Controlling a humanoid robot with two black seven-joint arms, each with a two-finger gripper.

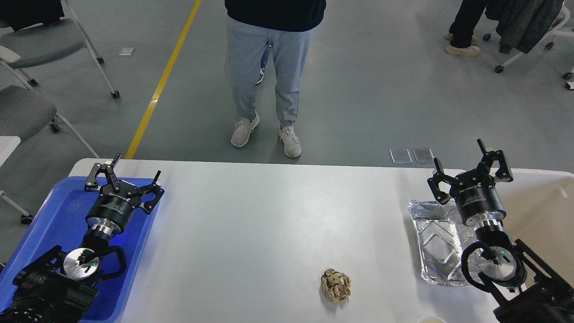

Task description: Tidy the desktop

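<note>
The white desktop (251,215) fills the lower half of the head view. A crumpled brown paper ball (335,285) lies on it near the front, right of centre. A shallow foil tray (437,242) rests at the right, partly behind my right arm. My left gripper (128,172) is open above the far corner of the blue tray (49,224), with nothing between its fingers. My right gripper (462,161) is also open and holds nothing, hovering over the far end of the foil tray.
A person in grey trousers (269,76) stands just beyond the table's far edge. A beige bin (542,206) sits at the right end. A pale round rim (431,319) shows at the bottom edge. Chairs stand on the floor at left.
</note>
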